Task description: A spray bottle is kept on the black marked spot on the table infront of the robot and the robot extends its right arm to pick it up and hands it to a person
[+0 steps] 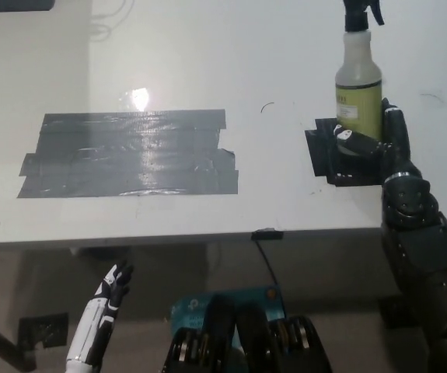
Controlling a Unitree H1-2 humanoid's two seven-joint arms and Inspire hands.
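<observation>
White desk (207,47) carries a bottle (358,78) standing upright on a small black tape mark (324,151) near its right front edge. The black right hand (378,148) is at the bottle's base, fingers curled around its lower part and touching it; the bottle still sits on the mark. A large grey tape patch (130,151) lies well to the left. The white left hand (106,299) rests below the desk edge, fingers loosely spread, holding nothing.
</observation>
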